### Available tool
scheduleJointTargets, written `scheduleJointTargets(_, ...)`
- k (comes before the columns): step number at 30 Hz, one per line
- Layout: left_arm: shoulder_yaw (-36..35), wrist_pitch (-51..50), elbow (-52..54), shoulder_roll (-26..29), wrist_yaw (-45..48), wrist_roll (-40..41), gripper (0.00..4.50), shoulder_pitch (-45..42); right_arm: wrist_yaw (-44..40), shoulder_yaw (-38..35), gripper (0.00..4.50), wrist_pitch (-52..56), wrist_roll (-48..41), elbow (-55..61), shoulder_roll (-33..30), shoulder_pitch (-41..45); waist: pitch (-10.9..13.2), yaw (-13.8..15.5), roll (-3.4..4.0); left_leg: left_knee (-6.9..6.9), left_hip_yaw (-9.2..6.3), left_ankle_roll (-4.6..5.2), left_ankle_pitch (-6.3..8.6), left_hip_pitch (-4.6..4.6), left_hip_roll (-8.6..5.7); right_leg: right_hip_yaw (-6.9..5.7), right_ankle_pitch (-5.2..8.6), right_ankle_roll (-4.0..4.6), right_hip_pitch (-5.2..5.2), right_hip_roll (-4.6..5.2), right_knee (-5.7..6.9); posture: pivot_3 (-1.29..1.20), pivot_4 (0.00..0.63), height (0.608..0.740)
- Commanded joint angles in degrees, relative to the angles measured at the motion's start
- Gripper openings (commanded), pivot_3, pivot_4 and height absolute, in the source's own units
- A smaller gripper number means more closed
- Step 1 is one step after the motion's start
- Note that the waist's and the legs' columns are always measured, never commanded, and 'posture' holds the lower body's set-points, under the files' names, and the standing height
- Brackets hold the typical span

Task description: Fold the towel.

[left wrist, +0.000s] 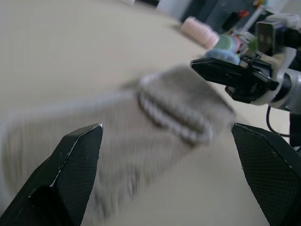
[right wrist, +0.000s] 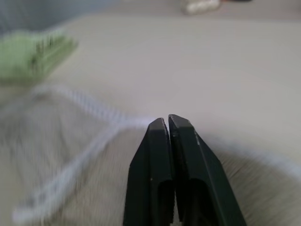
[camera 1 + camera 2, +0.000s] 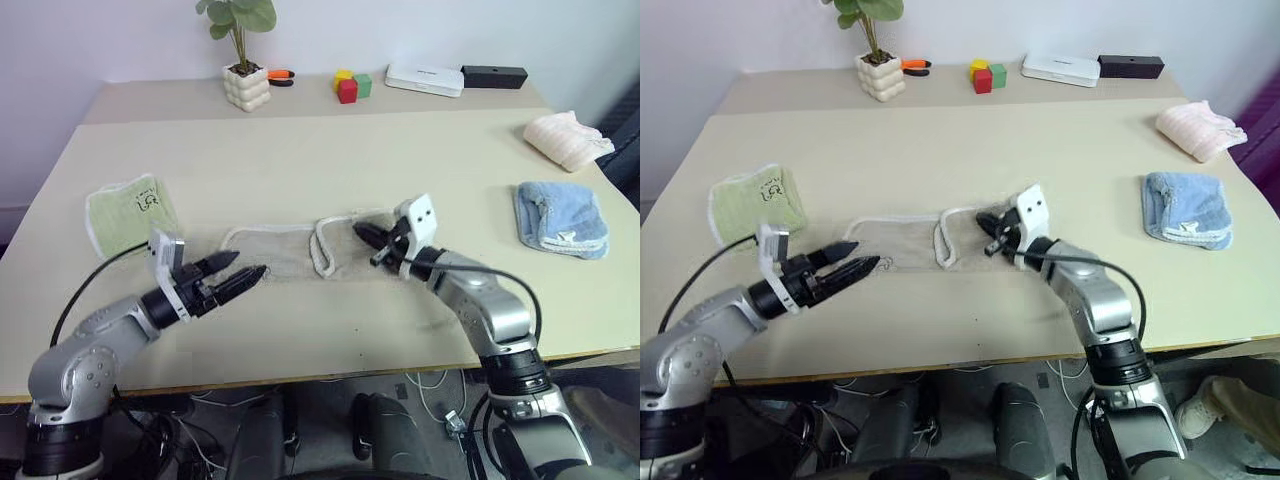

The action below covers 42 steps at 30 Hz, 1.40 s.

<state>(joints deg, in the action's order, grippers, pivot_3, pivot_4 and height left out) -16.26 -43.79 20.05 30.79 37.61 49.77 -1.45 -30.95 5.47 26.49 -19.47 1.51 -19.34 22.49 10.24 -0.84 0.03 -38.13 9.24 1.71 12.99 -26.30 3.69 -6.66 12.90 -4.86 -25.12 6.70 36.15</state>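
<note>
The towel (image 3: 285, 250), beige with white corded edging, lies in a narrow strip across the middle of the table, its right part doubled over. My left gripper (image 3: 250, 262) hovers open at the towel's left end, pointing along it, and its fingers (image 1: 77, 155) stand wide apart. My right gripper (image 3: 360, 232) sits over the folded right end, with its fingers (image 2: 167, 121) shut tight and nothing visible between them. The left wrist view shows the right gripper (image 1: 200, 65) just above the towel (image 1: 155, 122).
A small green folded towel (image 3: 125, 212) lies at the left and a light blue towel (image 3: 560, 218) at the right. A pink-white cloth (image 3: 565, 138) is behind the blue one. A potted plant (image 3: 246, 85), coloured blocks (image 3: 350, 85), a white box (image 3: 425, 78) and a black box (image 3: 493, 76) line the back.
</note>
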Motion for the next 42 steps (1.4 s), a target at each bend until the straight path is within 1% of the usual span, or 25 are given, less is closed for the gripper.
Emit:
scheduleJointTargets(1,-2.29,-1.82,3.66,-1.09,-3.93,3.69,4.50,0.64,1.70,-1.47,0.05,-5.13,2.56,-2.79,1.31,1.01,0.00,0.24,-0.01,-0.03,-0.01,0.00,0.00,-0.02,0.00,0.00,0.00,0.00,0.00,0.00,-0.01,0.00,0.150,0.740)
scheduleJointTargets(2,-2.76,-2.98,3.69,-1.44,-5.31,4.85,4.50,0.92,1.90,-1.60,0.05,-6.05,2.97,-3.83,1.63,1.22,0.00,0.24,-0.01,-0.05,-0.02,0.00,0.00,-0.02,0.00,0.00,0.00,0.01,0.01,0.01,-0.02,0.00,0.150,0.740)
scheduleJointTargets(5,-3.08,-6.01,4.37,-4.99,-11.74,8.64,4.50,2.69,1.87,-0.14,0.05,-9.13,5.88,-7.40,1.78,1.06,-0.03,0.03,-0.01,-0.06,-0.04,-0.01,0.01,0.01,0.00,0.02,0.00,0.02,0.05,0.02,-0.02,0.00,0.150,0.740)
scheduleJointTargets(6,-3.02,-7.55,5.17,-6.11,-13.50,11.08,4.50,3.76,1.73,-0.11,0.05,-9.70,5.92,-8.31,2.42,0.85,-0.03,0.01,-0.02,-0.05,-0.04,0.00,0.00,0.01,0.00,0.02,0.00,0.01,0.05,0.02,-0.03,0.00,0.150,0.740)
scheduleJointTargets(10,-2.51,-9.18,6.25,-8.36,-18.34,12.83,4.50,5.39,-0.27,1.48,0.05,-12.35,6.95,-10.34,4.02,-0.62,-0.06,-0.08,-0.07,-0.05,-0.05,-0.03,-0.02,0.04,0.00,0.01,0.00,0.01,0.07,-0.02,0.03,0.00,0.150,0.740)
scheduleJointTargets(11,-2.98,-9.49,5.76,-8.91,-19.73,13.87,4.50,5.05,-1.24,1.75,0.56,-11.95,6.35,-9.50,4.35,-0.97,-0.06,-0.01,-0.07,-0.05,-0.06,-0.06,-0.04,0.07,0.00,0.00,0.00,0.01,0.10,-0.04,0.02,0.00,0.150,0.740)
scheduleJointTargets(12,-3.16,-9.92,5.48,-9.04,-20.48,14.52,4.50,4.86,-1.79,1.93,0.82,-11.87,6.09,-8.72,4.65,-1.18,-0.09,0.03,-0.11,-0.05,-0.09,-0.07,-0.05,0.11,0.00,-0.02,0.00,0.01,0.15,-0.04,0.02,0.00,0.150,0.740)
scheduleJointTargets(13,-3.22,-10.20,5.34,-9.01,-21.04,15.07,4.50,4.76,-2.18,1.96,1.35,-11.82,5.95,-8.24,4.89,-1.31,-0.10,0.01,-0.14,-0.05,-0.11,-0.08,-0.03,0.18,0.01,-0.02,0.00,0.02,0.22,-0.04,0.01,0.00,0.150,0.740)
scheduleJointTargets(14,-3.22,-10.50,5.31,-8.88,-21.53,15.54,4.50,4.79,-2.34,1.91,1.72,-12.14,6.17,-8.00,5.05,-1.38,-0.11,0.00,-0.14,-0.05,-0.11,-0.09,-0.02,0.24,0.02,-0.02,0.01,0.03,0.27,-0.04,0.00,0.00,0.150,0.740)
scheduleJointTargets(16,-3.14,-11.39,4.71,-8.92,-23.47,16.58,4.50,4.79,-3.30,1.93,2.83,-12.85,6.67,-7.43,4.82,-1.64,-0.11,0.00,-0.14,-0.03,-0.12,-0.01,0.13,0.29,0.03,-0.02,0.05,0.10,0.31,-0.03,-0.01,0.00,0.150,0.740)
scheduleJointTargets(18,-3.16,-12.15,3.97,-9.22,-25.53,17.71,4.50,4.61,-4.41,1.68,3.75,-13.04,6.58,-6.89,4.48,-1.88,-0.11,0.00,-0.13,-0.02,-0.12,-0.02,0.14,0.30,0.03,-0.02,0.07,0.14,0.31,-0.02,-0.01,0.00,0.150,0.740)
scheduleJointTargets(19,-3.09,-12.33,3.64,-9.18,-26.38,18.00,4.50,4.43,-4.49,1.59,4.30,-13.53,6.94,-6.85,4.37,-1.86,-0.11,0.03,-0.13,-0.02,-0.12,-0.02,0.13,0.30,0.03,-0.02,0.07,0.14,0.32,-0.02,-0.01,0.00,0.150,0.740)
scheduleJointTargets(20,-3.20,-12.21,3.28,-9.39,-27.02,18.68,4.50,4.24,-4.65,1.43,4.41,-13.64,7.10,-6.73,4.25,-1.82,-0.11,0.04,-0.13,-0.02,-0.12,-0.02,0.14,0.33,0.03,-0.02,0.07,0.14,0.34,-0.02,-0.01,0.00,0.150,0.740)
scheduleJointTargets(24,-3.24,-12.49,2.46,-9.10,-29.16,20.26,4.50,3.84,-4.51,0.52,4.41,-12.99,7.56,-5.89,3.50,-0.85,-0.11,0.09,-0.13,-0.01,-0.11,-0.05,0.17,0.48,0.02,-0.01,0.11,0.21,0.47,0.00,-0.03,0.00,0.150,0.740)
scheduleJointTargets(27,-3.56,-12.91,2.21,-9.38,-31.74,22.52,4.50,4.14,-8.07,-0.20,4.41,-11.34,5.78,-1.45,0.54,0.83,-0.10,0.13,-0.11,0.01,-0.11,-0.01,0.21,0.52,0.02,-0.02,0.12,0.22,0.48,0.02,-0.04,0.00,0.150,0.740)
scheduleJointTargets(29,-4.21,-13.31,1.72,-9.77,-34.06,26.62,4.50,4.43,-11.94,-1.59,4.41,-10.00,2.79,2.73,-2.32,2.35,-0.10,0.08,-0.11,0.02,-0.11,0.03,0.24,0.52,0.01,0.00,0.12,0.23,0.48,0.06,-0.05,0.00,0.150,0.740)
scheduleJointTargets(32,-4.83,-12.29,1.17,-10.66,-37.33,30.73,4.50,4.42,-16.89,-2.58,4.41,-7.00,-0.69,7.14,-6.81,3.75,-0.09,0.06,-0.10,0.04,-0.11,0.11,0.29,0.54,0.02,0.00,0.13,0.24,0.46,0.06,-0.05,0.00,0.150,0.740)
scheduleJointTargets(34,-5.63,-10.31,0.44,-12.32,-41.71,35.17,4.50,4.13,-18.64,-3.41,4.41,-4.99,-2.33,8.88,-9.24,4.43,-0.11,0.18,-0.14,0.07,-0.12,0.13,0.30,0.61,0.02,-0.01,0.14,0.26,0.51,0.07,-0.06,0.00,0.150,0.740)
scheduleJointTargets(39,-5.80,-6.48,0.85,-14.68,-50.71,42.69,4.50,5.17,-19.39,-3.94,4.41,-5.30,-1.57,7.94,-11.94,4.79,-0.10,0.18,-0.15,0.07,-0.14,0.16,0.32,0.65,-0.01,-0.02,0.16,0.29,0.60,0.12,-0.12,0.00,0.150,0.740)
scheduleJointTargets(42,-4.87,-4.47,3.23,-15.04,-52.76,41.56,4.50,7.61,-18.93,-3.82,4.41,-6.13,-0.75,6.97,-12.02,4.69,-0.10,0.14,-0.15,0.07,-0.13,0.16,0.32,0.66,0.00,-0.02,0.16,0.30,0.59,0.11,-0.12,0.00,0.150,0.740)
